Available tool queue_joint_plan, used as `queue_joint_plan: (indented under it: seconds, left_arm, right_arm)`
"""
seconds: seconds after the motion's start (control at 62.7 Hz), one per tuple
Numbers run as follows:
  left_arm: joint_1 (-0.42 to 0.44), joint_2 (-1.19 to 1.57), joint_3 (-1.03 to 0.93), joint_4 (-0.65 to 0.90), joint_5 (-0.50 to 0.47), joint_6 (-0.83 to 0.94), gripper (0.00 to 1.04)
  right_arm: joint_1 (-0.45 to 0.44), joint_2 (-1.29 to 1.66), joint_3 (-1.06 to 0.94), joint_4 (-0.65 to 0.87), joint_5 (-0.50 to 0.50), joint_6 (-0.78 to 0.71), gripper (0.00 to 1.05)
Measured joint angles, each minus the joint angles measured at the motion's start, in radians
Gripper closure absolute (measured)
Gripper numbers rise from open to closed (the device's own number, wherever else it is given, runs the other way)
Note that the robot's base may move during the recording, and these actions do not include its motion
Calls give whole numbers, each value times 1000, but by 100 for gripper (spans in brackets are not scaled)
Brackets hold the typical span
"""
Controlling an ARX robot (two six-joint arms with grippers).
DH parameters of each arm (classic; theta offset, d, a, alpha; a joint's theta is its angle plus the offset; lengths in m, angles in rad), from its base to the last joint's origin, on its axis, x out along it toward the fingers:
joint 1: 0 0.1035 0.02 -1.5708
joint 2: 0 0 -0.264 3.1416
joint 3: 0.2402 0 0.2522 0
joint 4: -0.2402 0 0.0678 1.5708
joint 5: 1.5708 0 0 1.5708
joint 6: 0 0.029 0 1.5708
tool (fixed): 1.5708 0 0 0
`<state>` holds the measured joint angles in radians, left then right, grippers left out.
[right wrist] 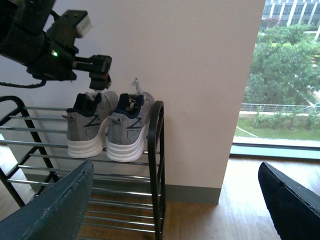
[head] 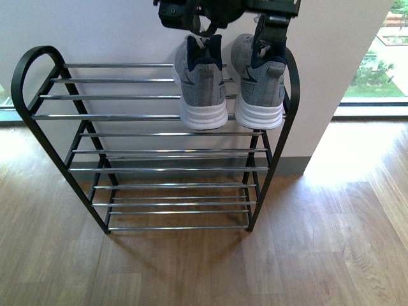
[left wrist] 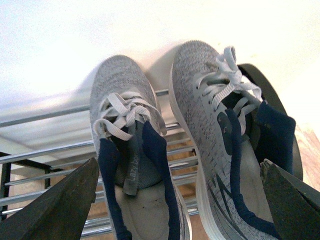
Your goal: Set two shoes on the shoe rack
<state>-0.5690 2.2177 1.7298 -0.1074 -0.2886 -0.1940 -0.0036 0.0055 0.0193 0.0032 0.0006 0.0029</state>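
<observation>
From the front, both shoes [head: 203, 92] sit side by side at the right end of the rack [head: 38, 49]'s top tier, heels outward and soles flat across the bars, so they look properly placed. The left wrist view shows the left gripper [left wrist: 178, 165] spread wide above them, pinching nothing. In the right wrist view the right gripper [right wrist: 176, 167] is also spread and empty, well apart from the rack, probably to stay clear.

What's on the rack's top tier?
Two grey sneakers side by side at the right end of the rack: left sneaker, right sneaker, heels facing out. The bars beneath their soles are covered.
</observation>
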Motion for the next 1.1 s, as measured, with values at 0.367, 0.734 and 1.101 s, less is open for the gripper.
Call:
queue_joint_plan:
  seconds: [0.367,0.734,1.101]
  left_arm:
    - [-2,-386,-449,249,-138,-1,9]
    - [-10,-886,-963,373,-378,-15,9]
    - [36,-1127,-1176,358,-399,-140,9]
  right_arm:
    - [0,0,0,0,0,0,9]
    - [0,0,0,0,0,0,9]
    - [0,0,0,0,0,0,9]
